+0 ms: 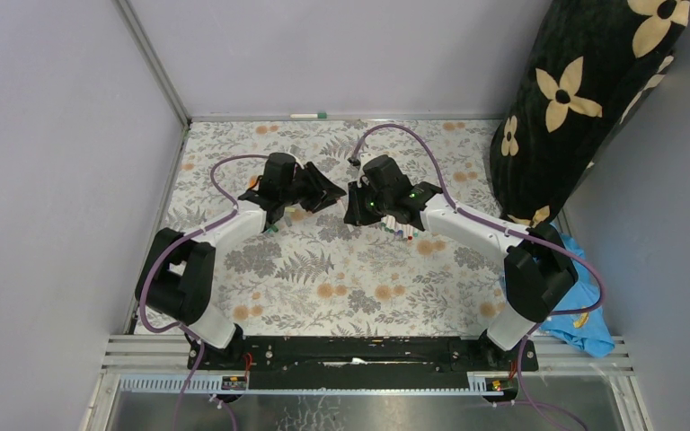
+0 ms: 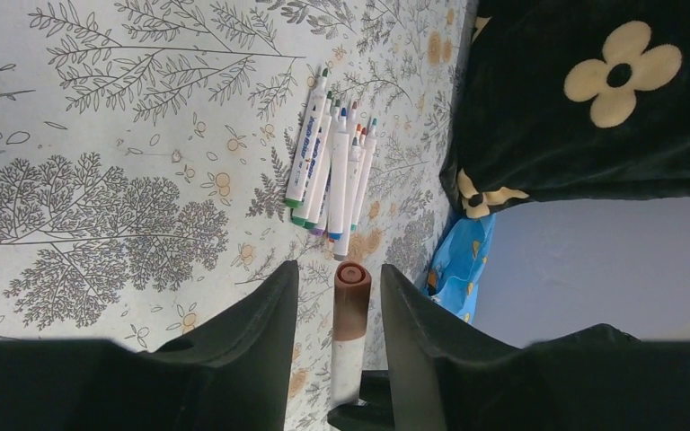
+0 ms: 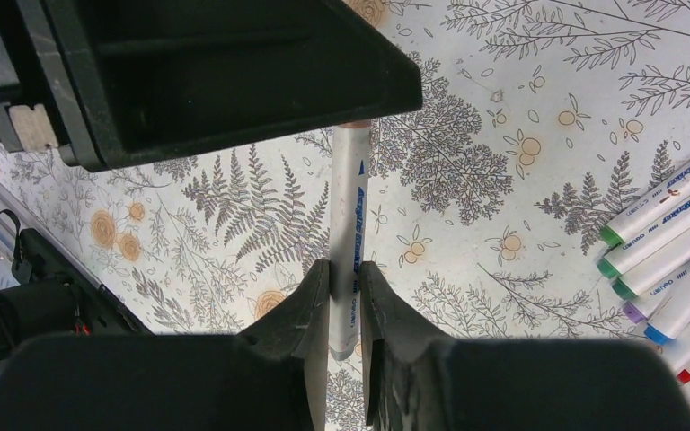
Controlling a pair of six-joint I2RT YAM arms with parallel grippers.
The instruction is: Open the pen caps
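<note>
A white pen (image 3: 350, 180) is held level above the floral table, and my right gripper (image 3: 345, 267) is shut on its barrel. Its brown pen cap (image 2: 352, 301) sits between the fingers of my left gripper (image 2: 338, 277), which is open, with a small gap on each side of the cap. In the top view the two grippers meet nose to nose at mid-table, left gripper (image 1: 332, 192) facing right gripper (image 1: 353, 203). From the right wrist view the cap end is hidden behind the left gripper's black body (image 3: 234, 72).
Several capped white pens (image 2: 332, 171) lie bundled on the cloth under the right arm (image 1: 400, 232). A black cushion with cream flowers (image 1: 584, 99) stands at the back right, a blue cloth (image 1: 584, 310) lies by the right base, and a lone pen (image 1: 308, 116) lies along the far wall.
</note>
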